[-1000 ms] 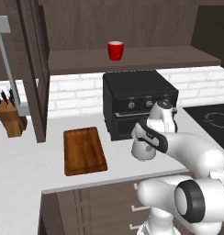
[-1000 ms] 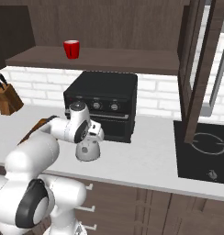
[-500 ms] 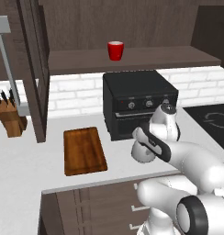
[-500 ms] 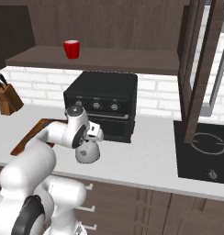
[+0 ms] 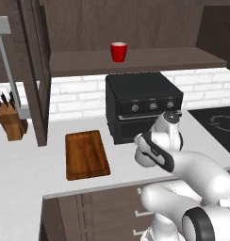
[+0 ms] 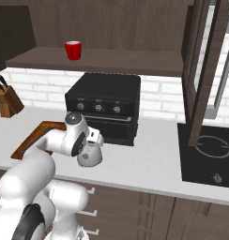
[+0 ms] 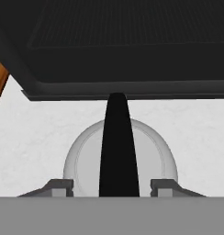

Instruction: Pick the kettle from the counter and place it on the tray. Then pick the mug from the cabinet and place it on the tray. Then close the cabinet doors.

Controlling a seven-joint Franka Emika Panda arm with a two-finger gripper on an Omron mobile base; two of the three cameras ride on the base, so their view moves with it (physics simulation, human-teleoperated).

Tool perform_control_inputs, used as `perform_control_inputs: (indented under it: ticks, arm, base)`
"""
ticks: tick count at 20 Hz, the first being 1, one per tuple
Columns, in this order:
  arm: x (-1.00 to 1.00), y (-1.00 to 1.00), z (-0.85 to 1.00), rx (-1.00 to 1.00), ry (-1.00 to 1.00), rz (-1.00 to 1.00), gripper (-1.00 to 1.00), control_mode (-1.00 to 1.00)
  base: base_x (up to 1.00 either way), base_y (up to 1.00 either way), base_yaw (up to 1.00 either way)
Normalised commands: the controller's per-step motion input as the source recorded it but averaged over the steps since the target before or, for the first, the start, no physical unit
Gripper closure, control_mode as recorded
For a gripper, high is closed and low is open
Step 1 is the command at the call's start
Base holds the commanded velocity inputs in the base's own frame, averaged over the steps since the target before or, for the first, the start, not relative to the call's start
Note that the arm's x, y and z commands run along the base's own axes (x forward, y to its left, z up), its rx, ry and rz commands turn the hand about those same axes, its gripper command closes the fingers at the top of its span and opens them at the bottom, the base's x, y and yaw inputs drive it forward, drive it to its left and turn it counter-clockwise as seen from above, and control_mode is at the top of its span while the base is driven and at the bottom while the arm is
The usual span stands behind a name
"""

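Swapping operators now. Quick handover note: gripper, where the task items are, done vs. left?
Gripper: down over the kettle, one fingertip on each side of its black handle; jaws not closed on it.
Kettle sits on the counter in front of the black oven, right of the tray.
Mug on the cabinet shelf; cabinet doors open.
Done: nothing placed yet.
Left: grasp kettle, set on tray; mug to tray; close doors.
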Motion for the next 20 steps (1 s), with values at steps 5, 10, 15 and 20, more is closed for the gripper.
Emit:
perform_control_inputs:
  ticks: [5,10,15,20]
  arm:
    - [-0.06,0.0,0.0,0.0,-0.04,0.0,1.0,-1.0]
    - [-0.17,0.0,0.11,-0.01,-0.12,0.0,1.0,-1.0]
    - [-0.43,0.13,0.45,-0.05,-0.13,0.0,1.0,-1.0]
    - [-0.44,0.4,0.48,-0.06,-0.01,0.02,1.0,-1.0]
  base:
    - [0.0,0.0,0.0]
    - [0.0,0.0,0.0]
    - [0.0,0.0,0.0]
    - [0.0,0.0,0.0]
